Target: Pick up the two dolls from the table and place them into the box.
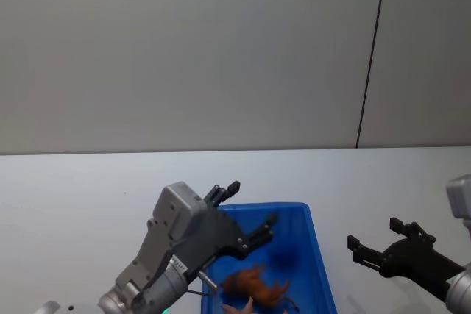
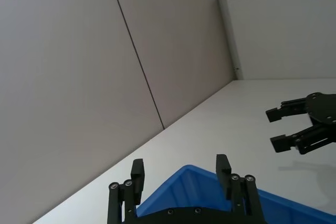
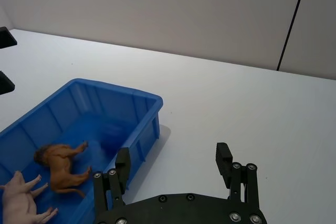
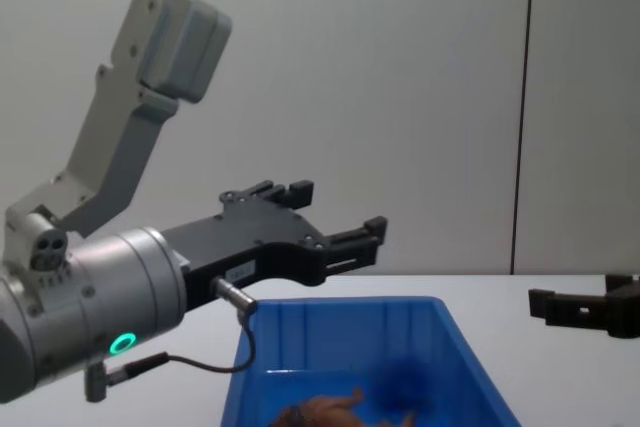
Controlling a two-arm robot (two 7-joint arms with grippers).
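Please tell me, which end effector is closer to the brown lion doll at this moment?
Left. The left end effector hangs open above the blue box, almost over the brown lion doll lying inside it. The right end effector is open too, over the table beside the box's right wall.

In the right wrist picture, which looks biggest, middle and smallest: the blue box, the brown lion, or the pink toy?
Biggest: the blue box.
Middle: the brown lion.
Smallest: the pink toy, though the picture's edge cuts it off, so lion versus pink toy is unsure.
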